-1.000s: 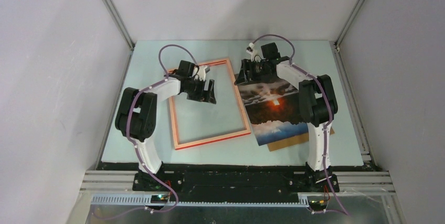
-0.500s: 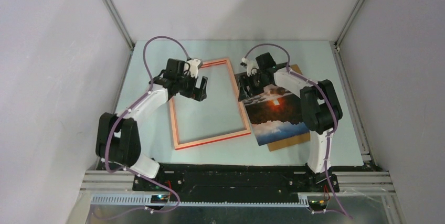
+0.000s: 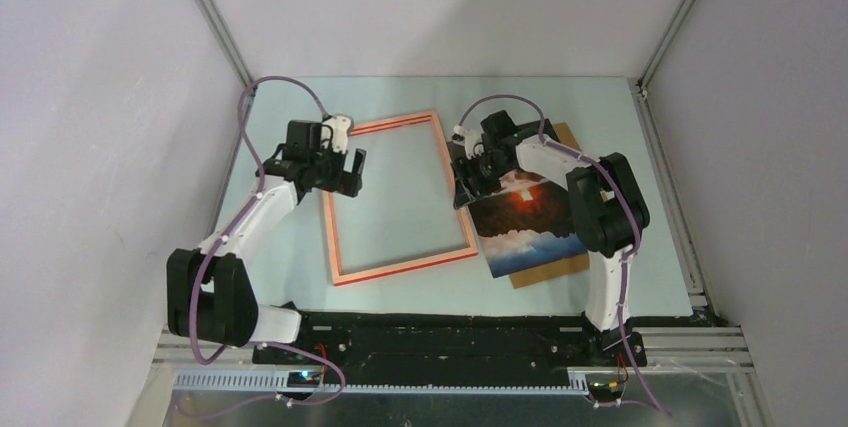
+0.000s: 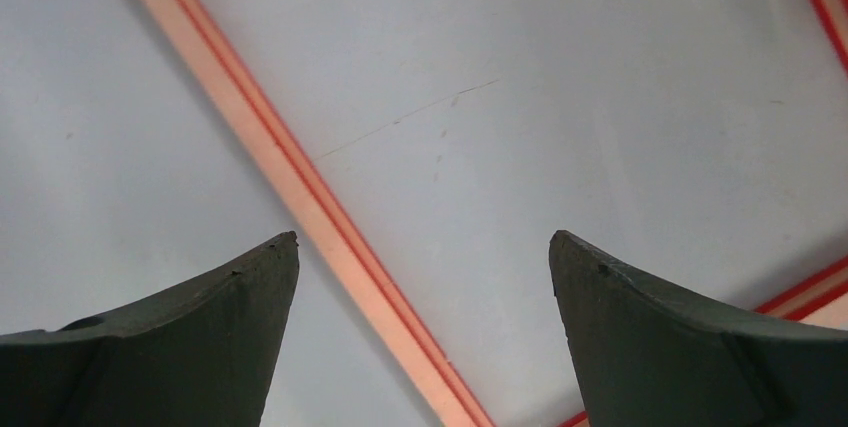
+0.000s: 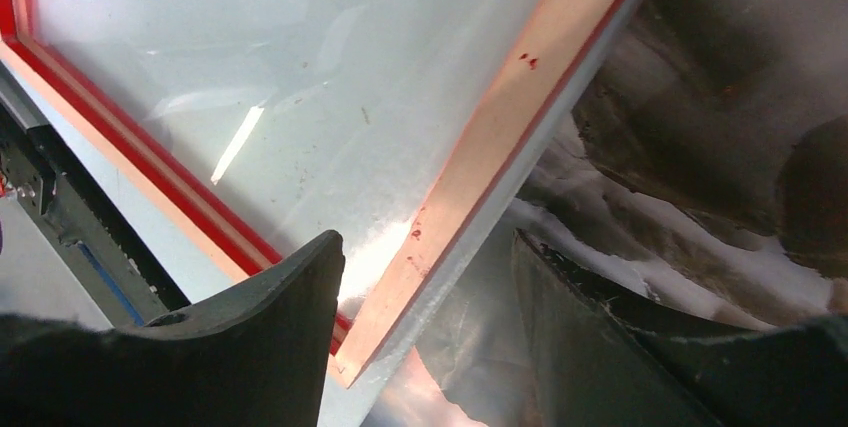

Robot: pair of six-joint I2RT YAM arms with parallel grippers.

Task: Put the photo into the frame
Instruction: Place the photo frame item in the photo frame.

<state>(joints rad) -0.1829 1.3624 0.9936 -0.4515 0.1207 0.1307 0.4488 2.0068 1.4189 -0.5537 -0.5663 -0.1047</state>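
Photo: the photo [image 3: 528, 222] lies flat and face up on the brown backing board [image 3: 548, 273], to the right of the frame [image 3: 400, 265]. It is not in it yet.
Photo edge: its left side runs hard against the frame's right rail. I cannot tell whether it tucks under.
Photo look: a glossy print with dark rock, an orange glow at the centre, white mist and a blue band at the near edge. Glare washes over it in my right wrist view.
Frame: it lies flat on the tabletop [image 3: 440, 292], pale wood side up, with red showing along the rails. I see the tabletop through the pane.
Right hand: the right hand [image 5: 428, 247] is low over the photo's far left corner. Its fingers are partly spread astride the right rail, and I see nothing pinched.
Why there: I judge I'm lining up on the frame's right rail to shift the frame left.
Left hand: the left hand [image 4: 425, 237] is spread wide and empty, hovering above the left rail.
Why there: I judge it is rising and backing off to the left, away from the frame.
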